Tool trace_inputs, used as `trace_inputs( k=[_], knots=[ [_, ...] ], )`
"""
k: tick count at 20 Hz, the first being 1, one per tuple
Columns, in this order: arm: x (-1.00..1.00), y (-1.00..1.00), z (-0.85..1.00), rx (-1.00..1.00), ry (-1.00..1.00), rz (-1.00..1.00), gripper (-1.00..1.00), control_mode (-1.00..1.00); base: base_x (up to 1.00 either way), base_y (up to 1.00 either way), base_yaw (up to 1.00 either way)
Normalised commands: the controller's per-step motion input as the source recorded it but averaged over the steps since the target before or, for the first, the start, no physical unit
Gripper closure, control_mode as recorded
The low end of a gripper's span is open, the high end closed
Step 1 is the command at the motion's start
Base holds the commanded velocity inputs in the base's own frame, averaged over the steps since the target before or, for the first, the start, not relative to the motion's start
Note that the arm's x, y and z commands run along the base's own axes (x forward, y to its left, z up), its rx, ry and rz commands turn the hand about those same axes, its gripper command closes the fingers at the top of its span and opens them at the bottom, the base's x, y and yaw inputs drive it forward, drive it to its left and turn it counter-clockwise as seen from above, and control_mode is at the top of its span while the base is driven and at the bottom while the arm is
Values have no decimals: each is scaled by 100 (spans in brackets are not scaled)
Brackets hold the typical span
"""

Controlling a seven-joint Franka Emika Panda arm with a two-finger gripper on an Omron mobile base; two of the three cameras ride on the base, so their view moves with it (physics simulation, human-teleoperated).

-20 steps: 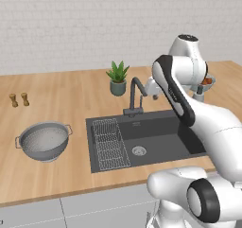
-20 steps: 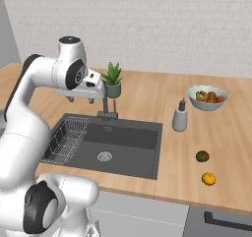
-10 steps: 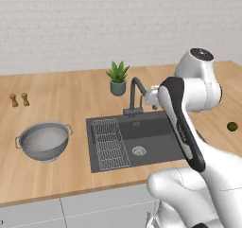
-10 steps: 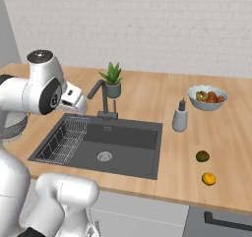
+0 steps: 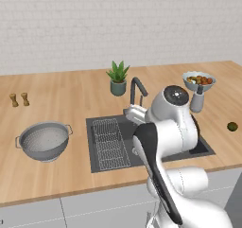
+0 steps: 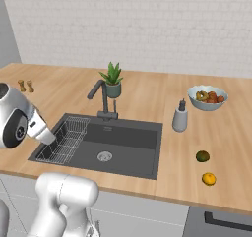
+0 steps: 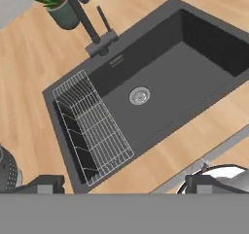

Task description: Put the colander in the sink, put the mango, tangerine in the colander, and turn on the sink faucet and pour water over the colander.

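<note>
Jaws spread wide and empty, gripper (image 7: 124,184) hanging over the front edge of the sink (image 7: 194,63), looking down at the drain and the wire rack (image 7: 92,126); my read is the arm is swinging toward the colander (image 5: 44,140), which sits on the worktop (image 5: 71,94) well left of the sink, so step one is not yet done. Mango (image 6: 202,156) and tangerine (image 6: 208,179) lie near each other on the worktop right of the sink, and the faucet (image 6: 102,99) stands dry behind the basin, likely left for last.
</note>
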Motion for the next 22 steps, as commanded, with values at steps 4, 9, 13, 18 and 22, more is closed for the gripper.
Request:
trace_inputs(
  k=[4, 9, 13, 18, 22],
  knots=[
    [32, 56, -22, 30, 2, -12, -100, -100, 0, 0, 0],
    [50, 54, -4, 41, 9, 1, -100, -100, 0, 0, 0],
    [52, 49, 0, 39, 17, 12, -100, -100, 0, 0, 0],
    [43, 65, 0, 4, 24, 3, -100, -100, 0, 0, 0],
    [41, 84, 0, -13, 27, 0, -100, -100, 0, 0, 0]
  ],
)
